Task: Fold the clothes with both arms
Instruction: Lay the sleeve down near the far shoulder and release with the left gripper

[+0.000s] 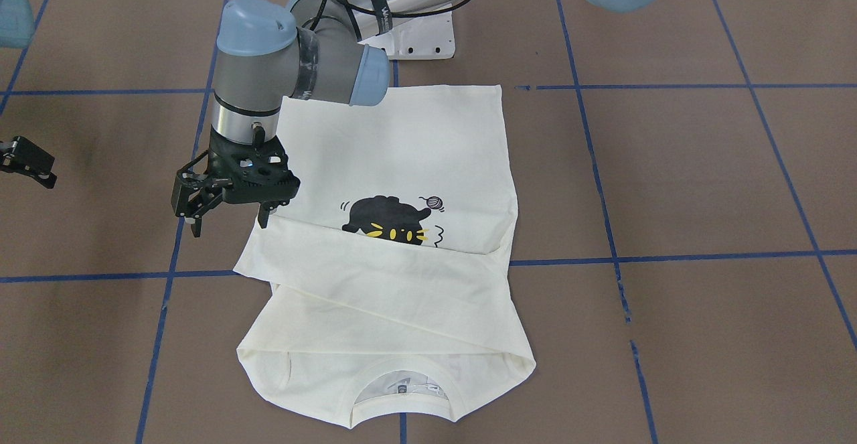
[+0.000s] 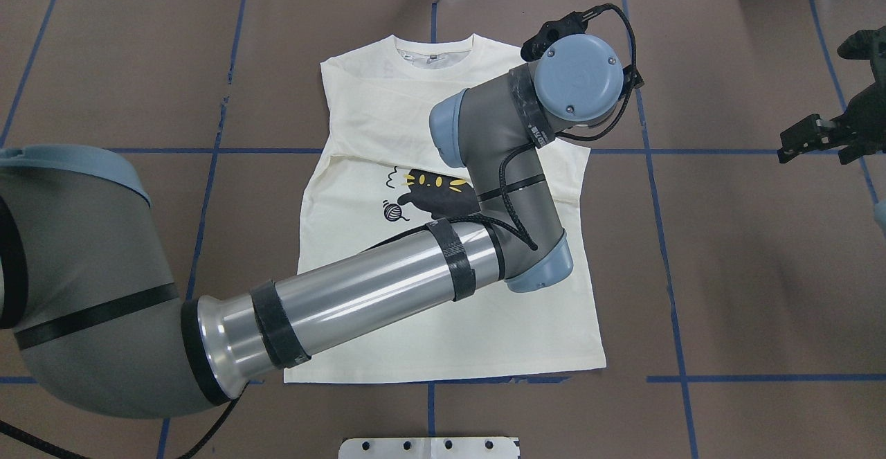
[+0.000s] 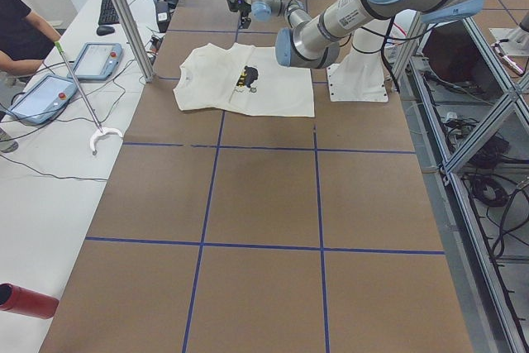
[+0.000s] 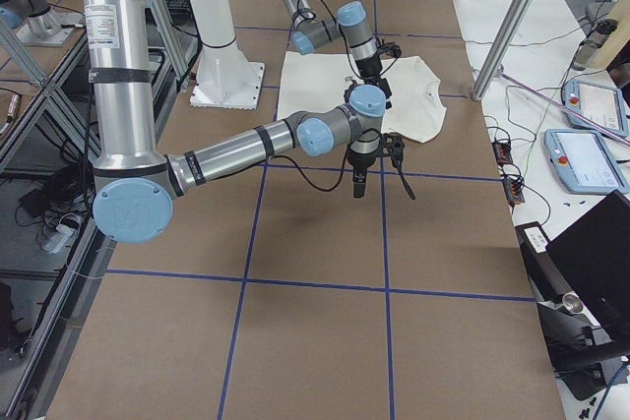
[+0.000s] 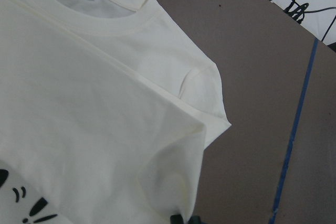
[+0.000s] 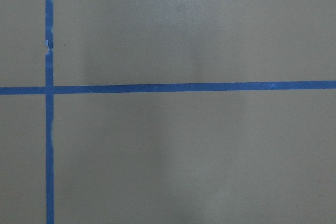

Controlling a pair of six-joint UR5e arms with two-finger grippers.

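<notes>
Nearest the base (image 1: 422, 39) lies the hem (image 1: 462, 90) of the shirt (image 1: 402, 156); the shirt is flat on the desk (image 1: 703, 183), straight out from the base, print side up. Its long axis runs directly away from the base, hem near, collar (image 1: 402, 390) farthest, so it points at the operators' side.

My left arm (image 2: 387, 286) crosses over the body from the base's left. Its left pincer (image 1: 227, 219) sits out from the base on the right, level with the cat print (image 1: 388, 219), at the shirt's edge; its jaws are spread and hold nothing; I cannot tell if a finger touches the cloth.

Beyond the print, the sleeves (image 1: 375, 276) look folded in across the chest, covering the print's far part; I judge that step done.

The right pincer (image 4: 381, 182) hangs far off to the base's right, well apart from the shirt, over bare desk and blue tape (image 6: 157, 86); it looks spread and empty.

What is left, as I judge it, is folding the body itself, hem towards collar or in thirds; I would call the job roughly mid-way.
</notes>
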